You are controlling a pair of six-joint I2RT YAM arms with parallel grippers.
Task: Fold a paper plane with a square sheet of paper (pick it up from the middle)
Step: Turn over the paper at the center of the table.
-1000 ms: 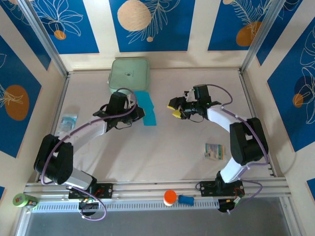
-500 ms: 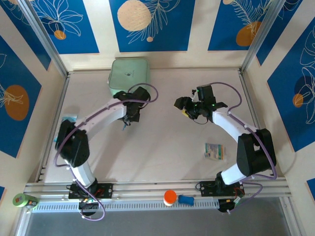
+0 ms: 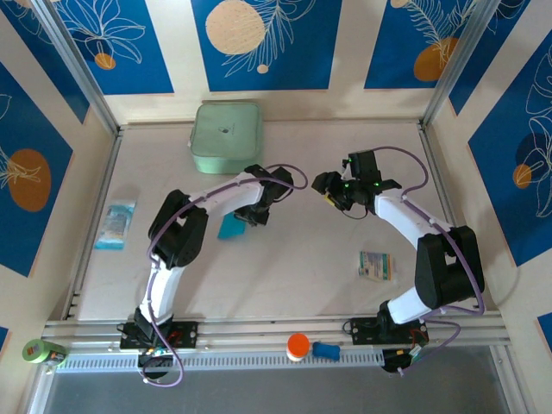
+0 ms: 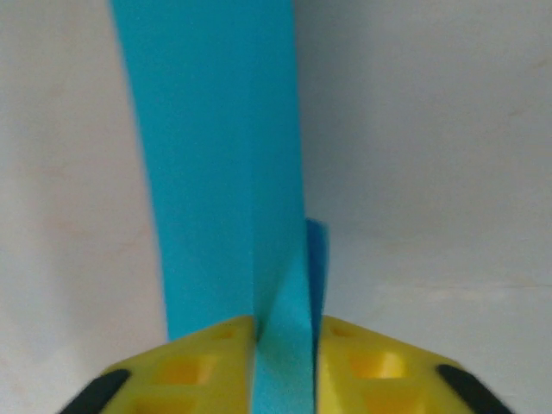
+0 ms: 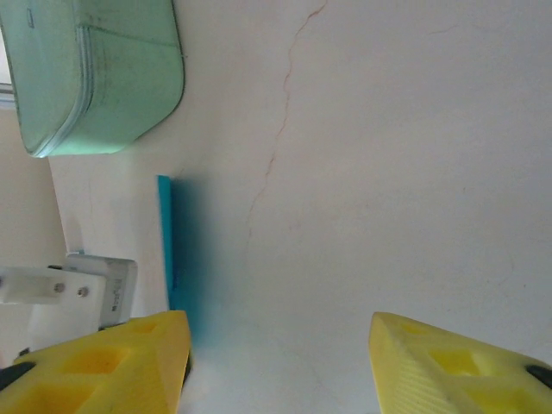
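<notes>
The blue paper, a small piece with a crease down it, lies on the pale surface a little left of the middle, below the green box and well apart from it. One end of the paper runs in between the yellow fingers of the left gripper, which stand only a narrow gap apart. The paper fills that gap and seems to touch both sides, but I cannot tell whether it is actually pinched. From above, the left arm bends over the paper and hides part of it. The right gripper is to the right of the paper, near it but not touching, with its fingers spread wide and nothing between them. Its camera sees the paper's thin edge with the green box beyond. A small printed packet lies near the surface's left edge, and another lies toward the right.
</notes>
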